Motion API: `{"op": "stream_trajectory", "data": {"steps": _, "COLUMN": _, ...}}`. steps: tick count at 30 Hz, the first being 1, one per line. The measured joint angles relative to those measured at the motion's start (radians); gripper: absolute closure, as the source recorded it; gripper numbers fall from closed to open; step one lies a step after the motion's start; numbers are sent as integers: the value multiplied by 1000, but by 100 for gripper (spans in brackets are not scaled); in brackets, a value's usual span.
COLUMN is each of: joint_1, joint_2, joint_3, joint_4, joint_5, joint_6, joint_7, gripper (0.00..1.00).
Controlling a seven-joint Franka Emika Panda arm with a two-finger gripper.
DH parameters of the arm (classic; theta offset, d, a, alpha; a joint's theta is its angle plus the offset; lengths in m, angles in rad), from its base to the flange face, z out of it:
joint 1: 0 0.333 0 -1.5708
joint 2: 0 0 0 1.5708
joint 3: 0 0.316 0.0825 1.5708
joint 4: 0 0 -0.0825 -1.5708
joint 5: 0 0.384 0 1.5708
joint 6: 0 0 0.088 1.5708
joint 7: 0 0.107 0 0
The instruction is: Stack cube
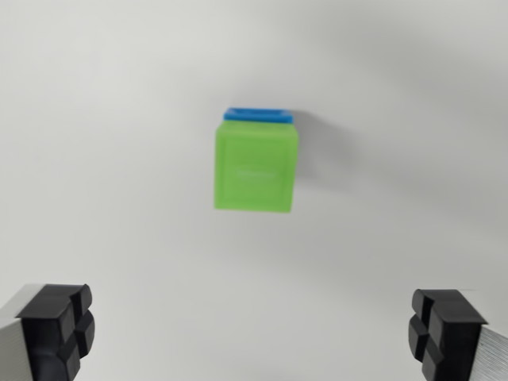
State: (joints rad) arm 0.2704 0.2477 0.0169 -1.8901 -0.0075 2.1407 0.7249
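**Green cube sits on the blue one; gripper spread and empty**

Nearest the camera, the gripper (pixel 254 333) shows only its 2 black finger pads (pixel 59 325), one at each bottom corner of the wrist view, far apart with nothing between them. The jaws are wide open and hold no cube.

Beyond the pads lies bare white table (pixel 119 119). Farther on, roughly on the midline between the 2 pads and slightly toward the wrist view's left, is the green cube (pixel 255 167). It is well apart from both pads. Its faces are about equal, so no long axis matters; its edges run nearly square to the line joining the pads, with a slight tilt.

Just behind the green cube's top edge, a thin strip of a blue cube (pixel 259 115) peeks out. Seen from above, that suggests the green cube rests on the blue one, offset a little, though contact itself cannot be seen.

The arm looks down almost vertically from well above the green cube, which casts a soft shadow to the wrist view's right. By this reading the stack appears made.
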Motion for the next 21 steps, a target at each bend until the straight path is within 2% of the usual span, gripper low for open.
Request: {"op": "stream_trajectory", "data": {"steps": 21, "joint_1": 0, "joint_2": -58, "joint_3": 0, "joint_4": 103, "joint_5": 1, "joint_6": -161, "joint_7": 0, "gripper": 0}}
